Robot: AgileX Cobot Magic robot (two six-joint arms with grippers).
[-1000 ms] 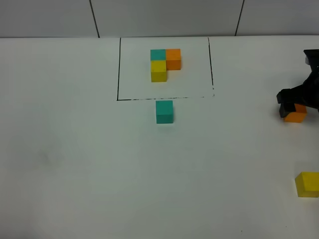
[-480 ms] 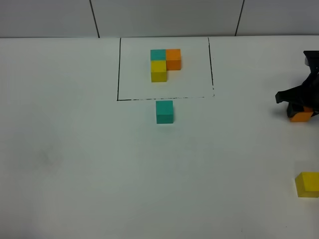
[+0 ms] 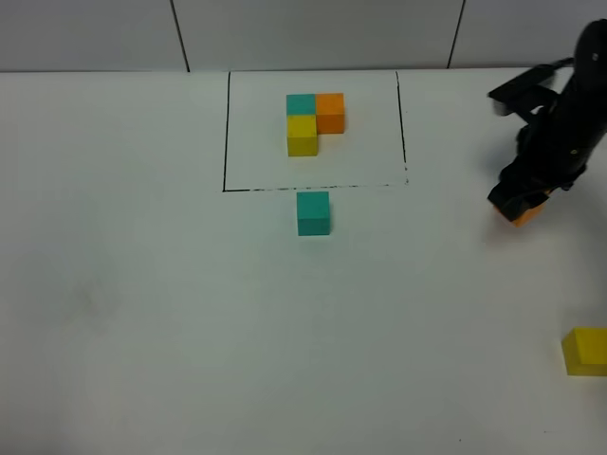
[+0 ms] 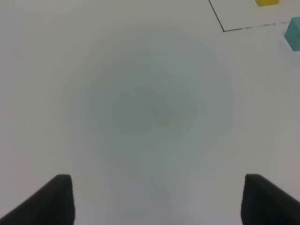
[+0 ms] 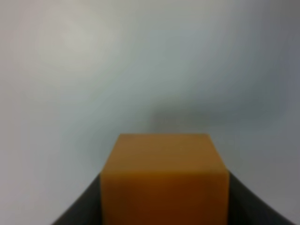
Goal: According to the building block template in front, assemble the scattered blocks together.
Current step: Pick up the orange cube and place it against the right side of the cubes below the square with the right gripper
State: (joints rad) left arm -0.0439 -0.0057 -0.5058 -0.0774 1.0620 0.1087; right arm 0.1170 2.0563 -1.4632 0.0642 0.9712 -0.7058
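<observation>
The building block template (image 3: 314, 121) is a teal, orange and yellow cluster inside a thin black outline (image 3: 226, 133) at the back of the table. Of the scattered blocks, the teal one (image 3: 313, 212) lies just in front of that outline, and the yellow one (image 3: 585, 351) sits at the right edge. The orange block (image 3: 524, 216) (image 5: 164, 180) is held off the table at the right, with my right gripper (image 3: 515, 205) (image 5: 164, 206) shut on it. My left gripper (image 4: 157, 192) stands open over bare table. The teal block (image 4: 294, 33) shows at the edge of the left wrist view.
The white table (image 3: 190, 313) meets a grey panelled wall (image 3: 313, 33) at the back. The right arm (image 3: 560, 123) reaches in from the upper right. A corner of the outline (image 4: 224, 30) shows in the left wrist view.
My right gripper has shut on the orange block and carried it up and to the left, towards the middle. The left gripper and the other blocks have not moved.
</observation>
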